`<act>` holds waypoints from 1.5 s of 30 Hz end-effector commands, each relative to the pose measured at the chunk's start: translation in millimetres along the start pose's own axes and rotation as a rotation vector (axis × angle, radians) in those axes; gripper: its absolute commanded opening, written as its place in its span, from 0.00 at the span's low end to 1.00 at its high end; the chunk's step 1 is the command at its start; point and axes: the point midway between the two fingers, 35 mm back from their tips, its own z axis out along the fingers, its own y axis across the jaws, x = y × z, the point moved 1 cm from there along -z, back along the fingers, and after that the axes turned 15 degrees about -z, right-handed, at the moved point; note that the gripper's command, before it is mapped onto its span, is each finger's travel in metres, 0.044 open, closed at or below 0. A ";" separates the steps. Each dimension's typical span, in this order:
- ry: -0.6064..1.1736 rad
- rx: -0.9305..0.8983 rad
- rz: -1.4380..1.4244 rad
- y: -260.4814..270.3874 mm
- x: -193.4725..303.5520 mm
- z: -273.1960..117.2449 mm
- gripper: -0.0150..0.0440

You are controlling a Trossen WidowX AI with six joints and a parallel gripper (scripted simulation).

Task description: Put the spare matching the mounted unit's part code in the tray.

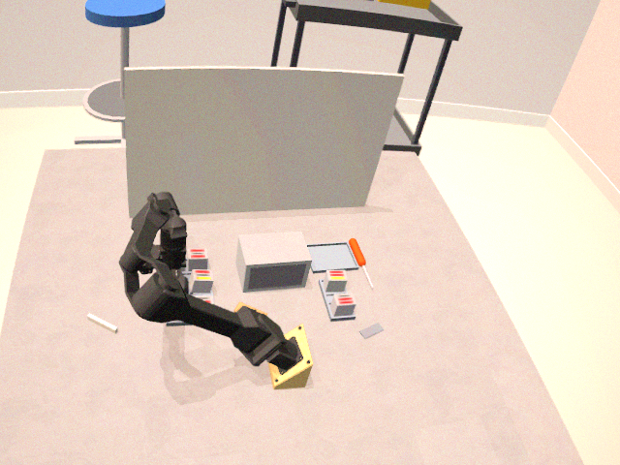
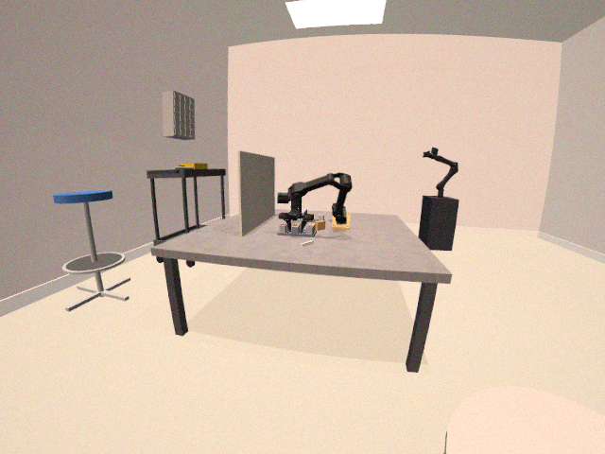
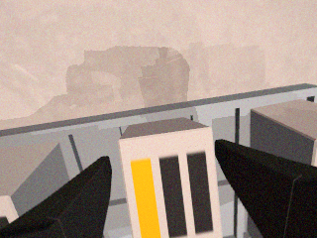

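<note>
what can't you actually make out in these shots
- Code on the mounted unit's back: top view shows only its top and front.
- Spare between the end effector fingers: bottom cut off by the wrist frame edge.
- Spares under the arm: partly hidden in top view.
- Spare stripes: too small in exterior view.

Your wrist view crops both fingers at the bottom edge, tips in sight, and the spare between them loses its base there too. The neighbouring block runs off the right edge, its coded face unseen. From the top, the arm covers part of the left rack, hiding at least 1 spare. The mounted unit shows you no back. From the exterior camera, every code is too small to read.
</note>
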 end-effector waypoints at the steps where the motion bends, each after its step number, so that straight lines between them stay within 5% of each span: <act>1: 0.003 -0.003 0.004 1.2 1.0 1.2 0.76; 8: 0.003 -0.003 0.004 1.2 1.0 1.2 0.76; 13: 0.000 -0.001 0.001 0.4 0.2 0.4 0.54; 21: 0.000 -0.001 0.001 0.4 0.2 0.4 0.45; 26: 0.000 -0.001 0.001 0.4 0.2 0.4 0.25; 35: 0.002 -0.002 0.001 0.0 0.6 -2.6 0.25; 45: 0.012 -0.006 0.004 -1.6 3.4 -51.0 0.25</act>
